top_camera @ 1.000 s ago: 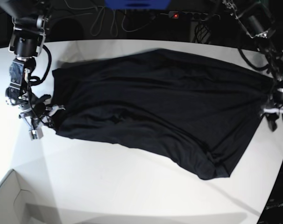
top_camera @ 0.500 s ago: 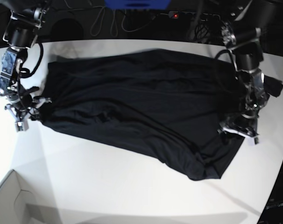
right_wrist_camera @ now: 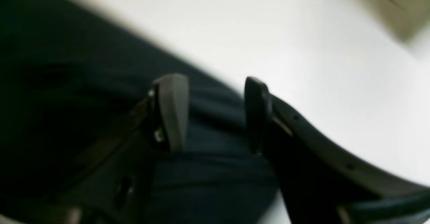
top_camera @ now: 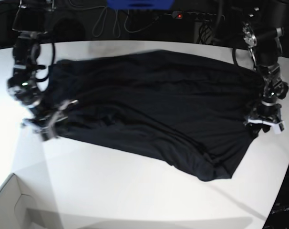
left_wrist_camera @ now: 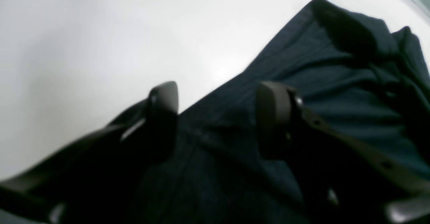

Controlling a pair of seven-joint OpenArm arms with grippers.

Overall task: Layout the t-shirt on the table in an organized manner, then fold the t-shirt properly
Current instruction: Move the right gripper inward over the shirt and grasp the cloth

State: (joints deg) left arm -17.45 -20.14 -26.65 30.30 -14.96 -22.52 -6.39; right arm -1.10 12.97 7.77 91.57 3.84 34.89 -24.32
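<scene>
T-shirt (top_camera: 154,109): spread, rumpled, on the desk (top_camera: 111,191).
Left hand (left_wrist_camera: 218,116): fingers apart over the hem.
Right hand (right_wrist_camera: 211,113): fingers apart over the cloth edge.
Risk: thin fabric could bunch if pinched unevenly.

One t-shirt (top_camera: 154,109), one table (top_camera: 135,191), two pincers (top_camera: 263,125).

T-shirt (top_camera: 154,109) spread across table (top_camera: 111,191), wrinkled, a bunched corner at lower right. Right gripper (top_camera: 49,125) at its left edge; left gripper (top_camera: 264,125) at its right edge. Box (top_camera: 11,205) corner lower left.
</scene>
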